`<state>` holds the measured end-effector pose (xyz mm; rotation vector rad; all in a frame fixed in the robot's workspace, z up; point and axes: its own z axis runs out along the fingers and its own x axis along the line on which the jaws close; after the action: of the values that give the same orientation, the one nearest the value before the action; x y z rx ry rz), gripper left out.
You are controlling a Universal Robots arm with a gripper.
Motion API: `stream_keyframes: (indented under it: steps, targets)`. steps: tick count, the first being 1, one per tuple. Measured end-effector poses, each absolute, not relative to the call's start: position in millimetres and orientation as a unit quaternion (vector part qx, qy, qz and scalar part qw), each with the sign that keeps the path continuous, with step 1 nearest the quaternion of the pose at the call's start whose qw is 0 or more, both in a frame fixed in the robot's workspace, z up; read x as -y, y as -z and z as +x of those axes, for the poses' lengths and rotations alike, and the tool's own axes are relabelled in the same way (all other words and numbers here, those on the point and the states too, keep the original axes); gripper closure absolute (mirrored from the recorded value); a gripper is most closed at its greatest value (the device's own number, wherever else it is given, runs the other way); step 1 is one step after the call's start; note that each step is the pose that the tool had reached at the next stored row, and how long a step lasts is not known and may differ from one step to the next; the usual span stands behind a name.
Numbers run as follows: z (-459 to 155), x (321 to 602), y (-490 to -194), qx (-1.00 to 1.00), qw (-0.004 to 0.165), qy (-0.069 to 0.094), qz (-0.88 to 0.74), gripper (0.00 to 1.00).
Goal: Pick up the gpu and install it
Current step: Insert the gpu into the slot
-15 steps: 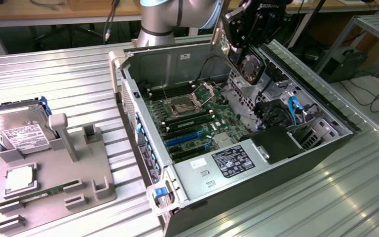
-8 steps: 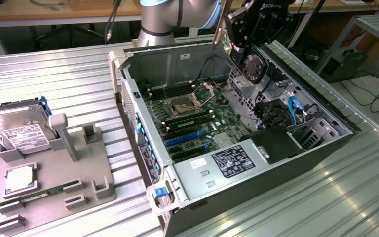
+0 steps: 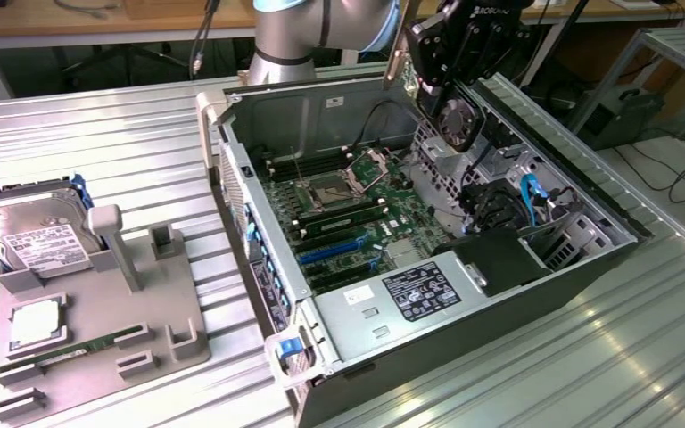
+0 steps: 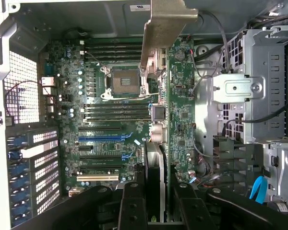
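The gpu (image 3: 462, 120) hangs on edge above the open computer case (image 3: 229, 187), near its back right corner, with a round fan showing on its black face. My gripper (image 3: 456, 76) is shut on its upper edge. In the wrist view the gpu (image 4: 181, 110) runs away from me, green back showing. Its silver bracket (image 4: 165, 28) is at the far end, and my gripper (image 4: 158, 203) holds the gpu with a black finger (image 4: 133, 206) on either side. Beneath lies the motherboard (image 4: 67, 158) with a blue expansion slot (image 4: 103, 137) and the processor socket (image 4: 122, 79).
The case holds a power supply (image 3: 420, 290) at the front and a drive cage with cables (image 3: 521, 205) on the exterior view's right. On the exterior view's left, a grey fixture tray (image 3: 182, 321) carries a hard drive (image 3: 33, 236), a processor chip (image 3: 33, 325) and a memory stick (image 3: 75, 352).
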<state>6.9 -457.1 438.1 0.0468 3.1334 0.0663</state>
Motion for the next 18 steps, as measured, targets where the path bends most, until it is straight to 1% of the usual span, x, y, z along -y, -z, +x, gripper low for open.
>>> stream_keyframes:
  steps: [4, 18]
  targets:
    - [6.9, 457.1, -438.1, -1.0, 0.004, -0.021, 0.011, 0.72]
    - [6.9, 457.1, -438.1, -0.996, 0.001, -0.021, -0.09, 0.72]
